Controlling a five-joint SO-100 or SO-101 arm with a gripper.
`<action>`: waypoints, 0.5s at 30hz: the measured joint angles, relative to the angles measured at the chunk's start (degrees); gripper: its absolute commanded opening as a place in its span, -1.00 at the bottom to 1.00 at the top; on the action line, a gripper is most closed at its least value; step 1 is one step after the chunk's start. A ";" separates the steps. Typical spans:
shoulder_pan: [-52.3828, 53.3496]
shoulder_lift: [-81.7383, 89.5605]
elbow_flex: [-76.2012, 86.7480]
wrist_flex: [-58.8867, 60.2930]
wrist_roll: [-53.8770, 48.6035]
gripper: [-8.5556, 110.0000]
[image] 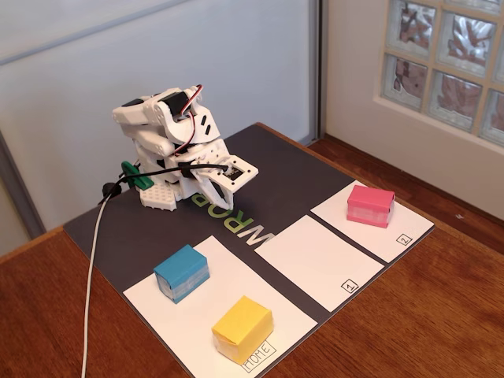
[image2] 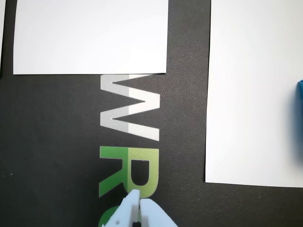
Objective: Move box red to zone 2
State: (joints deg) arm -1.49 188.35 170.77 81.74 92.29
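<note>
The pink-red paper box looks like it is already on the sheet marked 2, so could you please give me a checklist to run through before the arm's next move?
1. Pink-red paper box on the white sheet marked 2: ok, it sits fully on it.
2. White two-finger gripper empty: ok, fingertips together, nothing between them in the wrist view.
3. Arm folded back near its base, away from all boxes: ok.
4. Blue paper box and yellow paper box on the HOME sheet: ok.
5. Middle white sheet marked 1 free: ok.
6. White cable snag-free: cannot tell.
</note>
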 measured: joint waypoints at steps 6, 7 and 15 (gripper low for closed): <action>0.00 0.00 0.00 0.00 -1.93 -0.86; 0.00 0.00 0.09 0.09 -2.99 -0.86; 0.00 0.00 0.53 0.09 -5.54 -0.86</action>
State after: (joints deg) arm -1.49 188.35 171.30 81.83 86.75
